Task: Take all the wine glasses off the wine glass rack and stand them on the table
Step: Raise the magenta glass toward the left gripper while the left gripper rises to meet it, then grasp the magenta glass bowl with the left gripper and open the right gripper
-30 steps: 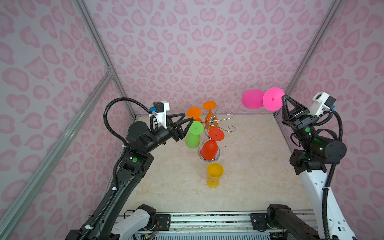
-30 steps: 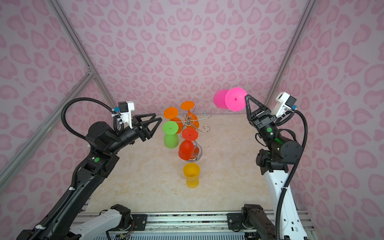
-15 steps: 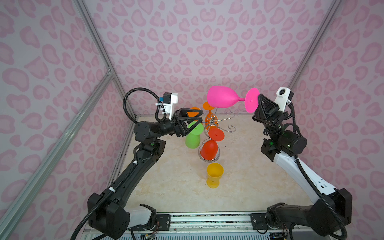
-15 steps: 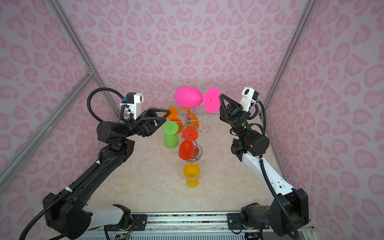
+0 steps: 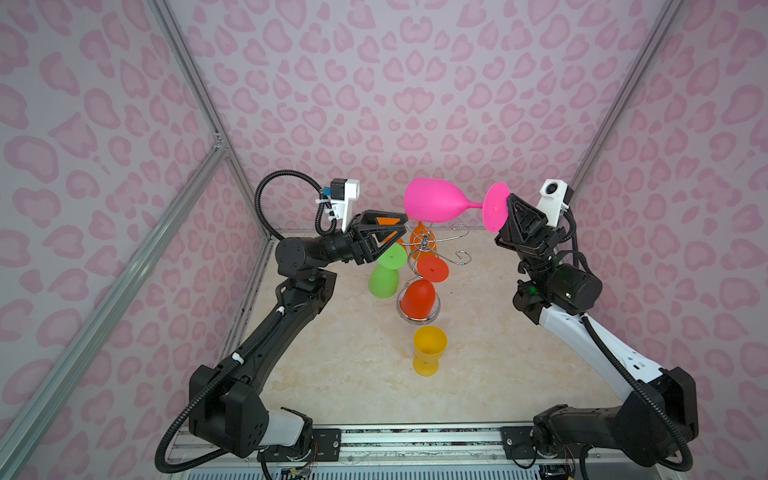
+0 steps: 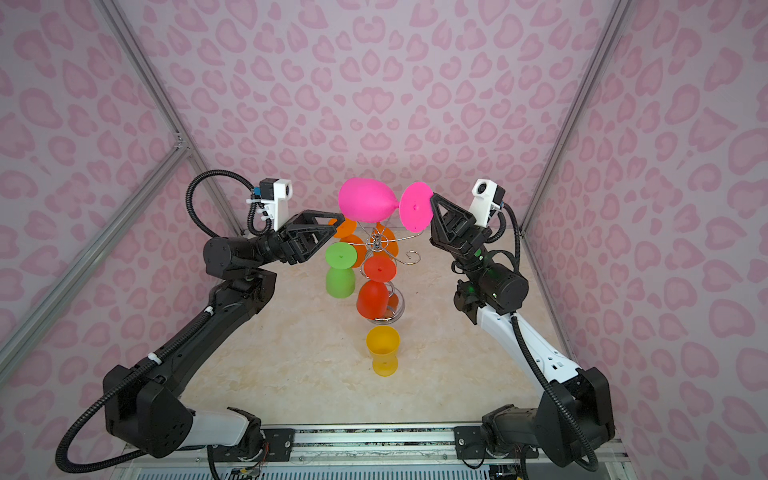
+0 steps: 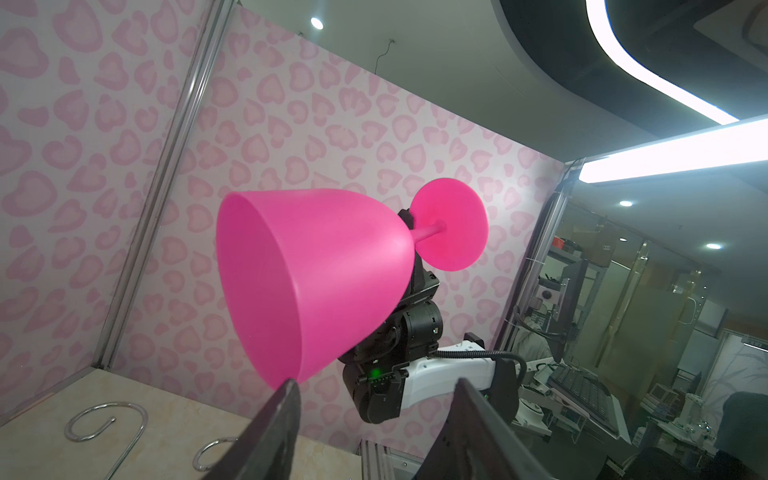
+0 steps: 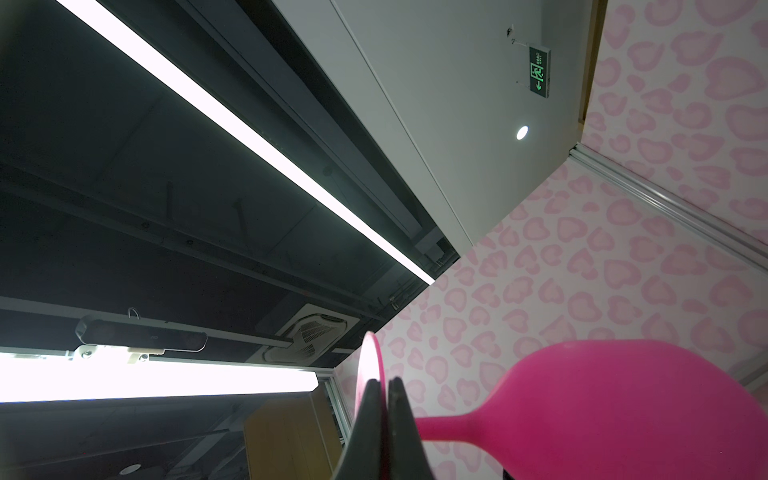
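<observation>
Note the right gripper (image 5: 506, 198) clamped fully closed on the foot disc of the hot-pink plastic wine glass (image 5: 436, 203). Note the left gripper (image 7: 376, 386) spread apart, gripping nothing, just below the bowl rim; contact with the rim impossible to judge.

Find the beige marble-patterned table top (image 5: 340, 374) beneath both arms. Find the shiny chrome wire wine glass rack (image 5: 415, 320) standing upright toward the back.

See the pink glass lying horizontal in the air, above and clear of the rack, bowl toward the left gripper. See an upside-down green plastic glass (image 5: 384, 282), a red one (image 5: 417, 297) and orange ones (image 6: 352, 246) hanging on the rack. See a yellow plastic glass (image 5: 428, 349) upright on the table top, in front of the rack base.
</observation>
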`<action>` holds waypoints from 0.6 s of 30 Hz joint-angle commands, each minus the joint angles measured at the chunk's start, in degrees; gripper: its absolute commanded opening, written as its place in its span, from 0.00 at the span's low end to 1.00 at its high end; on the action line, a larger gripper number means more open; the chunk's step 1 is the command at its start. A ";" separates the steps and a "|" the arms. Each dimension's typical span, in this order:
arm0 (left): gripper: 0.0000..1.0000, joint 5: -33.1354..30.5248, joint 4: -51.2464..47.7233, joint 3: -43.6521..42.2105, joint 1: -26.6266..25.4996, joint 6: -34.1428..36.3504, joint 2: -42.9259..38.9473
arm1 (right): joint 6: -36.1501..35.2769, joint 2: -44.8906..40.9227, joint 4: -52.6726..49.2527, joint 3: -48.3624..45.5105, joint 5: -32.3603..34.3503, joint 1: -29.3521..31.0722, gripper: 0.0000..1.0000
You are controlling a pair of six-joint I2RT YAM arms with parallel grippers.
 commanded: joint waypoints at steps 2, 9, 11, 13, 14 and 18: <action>0.64 -0.30 2.14 0.26 0.15 0.62 1.31 | 0.28 0.54 2.12 -0.94 0.15 0.72 0.00; 0.65 -1.18 4.07 1.54 0.16 -0.87 3.42 | 0.29 0.58 2.09 -1.96 0.15 1.18 0.00; 0.64 -1.55 6.31 1.67 0.14 -2.83 3.99 | 0.29 0.70 2.14 -2.42 0.39 1.16 0.00; 0.61 -1.73 9.34 1.77 0.16 -5.43 4.70 | 0.65 0.94 2.08 -3.12 0.88 1.20 0.00; 0.59 -1.87 10.32 1.77 0.16 -6.44 4.94 | 0.98 1.08 2.09 -3.30 1.03 1.16 0.00; 0.48 -2.20 13.64 1.77 0.16 -9.35 5.60 | 1.52 1.57 2.08 -3.66 1.39 1.20 0.00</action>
